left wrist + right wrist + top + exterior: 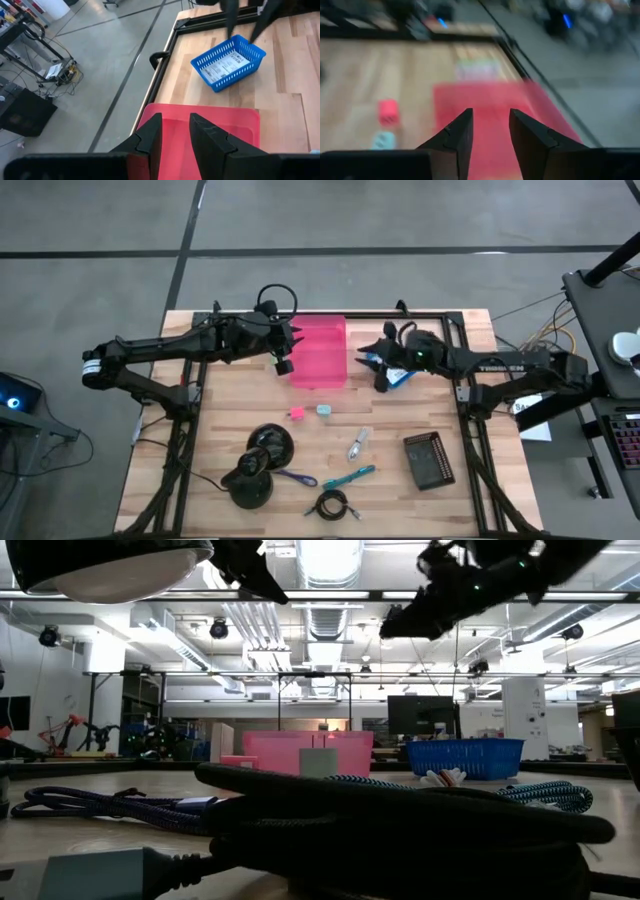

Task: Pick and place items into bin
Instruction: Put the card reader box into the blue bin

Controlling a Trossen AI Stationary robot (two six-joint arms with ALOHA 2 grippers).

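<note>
By the pink bin point(320, 351), the left gripper point(283, 356) and right gripper point(377, 370) hung on either side, fingers point(150, 140) narrowly apart, holding nothing. Pink cube point(296, 413), teal cube point(324, 410), metal piece point(358, 443) and cables point(333, 504) lay on the bench point(230, 405).

A large black object with two round parts point(258, 463) lies on the wooden table point(230, 405) at about seven o'clock, a dark ridged rectangular block point(428, 459) sits at four o'clock, and a small blue mesh basket point(229, 61) holding a printed card rests near two o'clock.
</note>
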